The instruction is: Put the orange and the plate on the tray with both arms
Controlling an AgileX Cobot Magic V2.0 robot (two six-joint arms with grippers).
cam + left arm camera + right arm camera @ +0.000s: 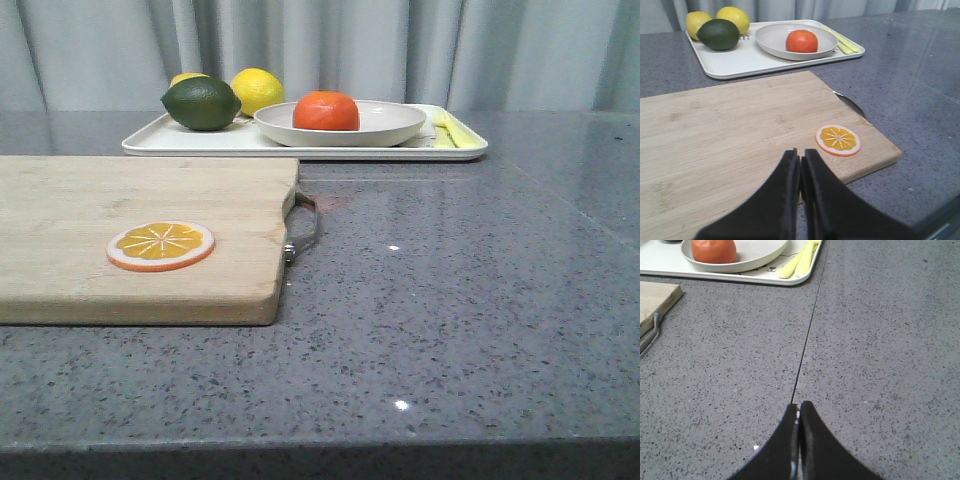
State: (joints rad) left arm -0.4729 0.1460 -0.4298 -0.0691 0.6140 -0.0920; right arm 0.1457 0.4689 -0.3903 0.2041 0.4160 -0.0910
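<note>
And there it was: the orange (326, 111) sat inside the plate (385, 125), and the plate rested on the tray (200, 141) at the far side of the table (470, 300), with a dark green lime (201, 104) and two lemons (257, 90) sharing the tray's left end and some pale yellow sticks (447, 130) along its right edge. By the look of it the placing was done, so the step in hand was simply to finish clean! The left gripper (800, 170) hung over the wooden cutting board (730, 135), fingers pressed together with nothing between them, the orange slice (838, 140) lying just beside and ahead of its tips. The right gripper (799, 420) hovered over bare stone, its fingers likewise closed and empty. To do this well, I judged that both arms should stay low-risk: keep the fingers together, hold clear of the tray rim, and avoid sweeping across the board where the slice could be nudged. As for position, the orange and plate were well apart from both sets of fingers, far forward of them. From the left wrist view they lay beyond the board's far edge; from the right wrist view they sat up ahead and toward the left arm's side, across open tabletop. Neither arm showed in the front view.
</note>
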